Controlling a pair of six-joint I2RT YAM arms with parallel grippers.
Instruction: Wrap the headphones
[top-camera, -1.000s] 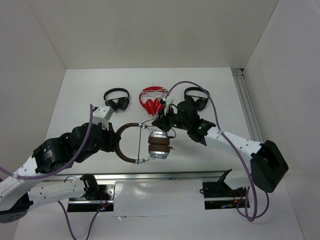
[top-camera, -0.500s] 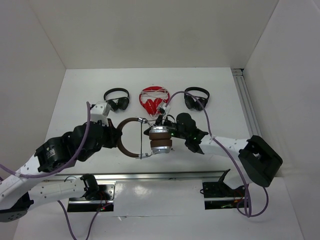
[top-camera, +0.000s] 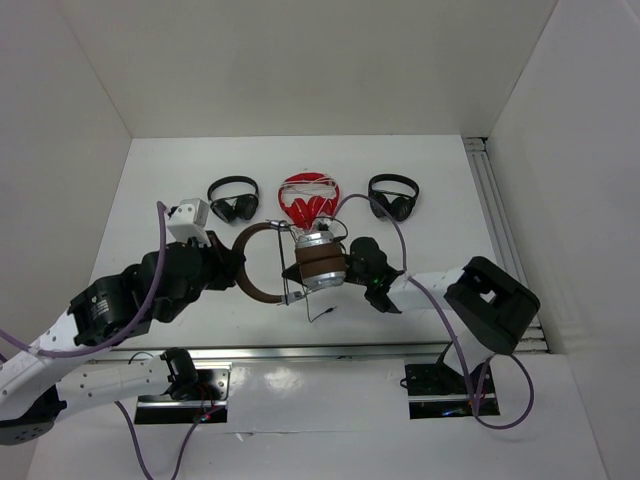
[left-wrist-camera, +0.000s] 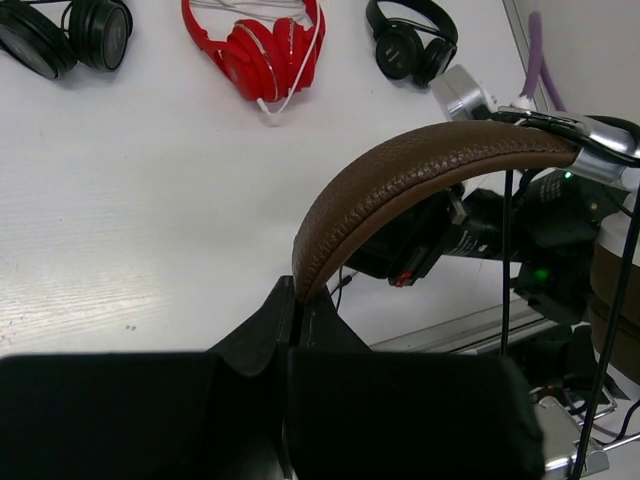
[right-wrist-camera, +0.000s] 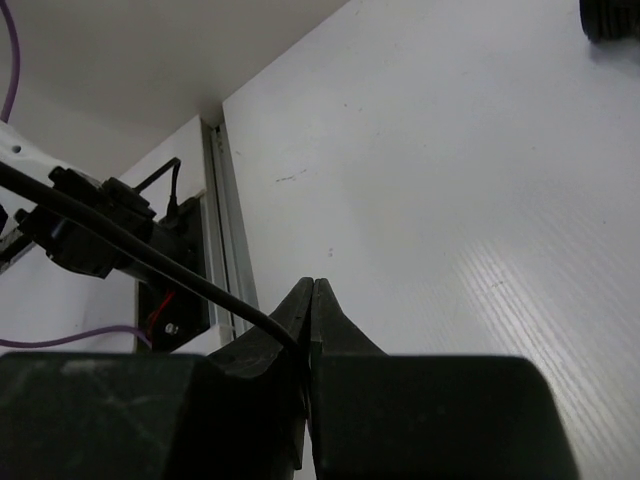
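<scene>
I see the headphones (top-camera: 320, 265) held at mid-table (top-camera: 440, 190), just in front of the red pair (top-camera: 305, 205), my left gripper (left-wrist-camera: 297, 295) clenched on the brown headband (left-wrist-camera: 420, 165) and my right gripper (right-wrist-camera: 311, 295) pinching the thin dark cable (right-wrist-camera: 140, 250).

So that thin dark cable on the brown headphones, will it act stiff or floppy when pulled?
Probably floppy: the cable looks straight only where it is stretched, and its free end curls loosely. Likely light, so it should follow a pull easily. Being thin, it may slip through the shut jaws.
</scene>
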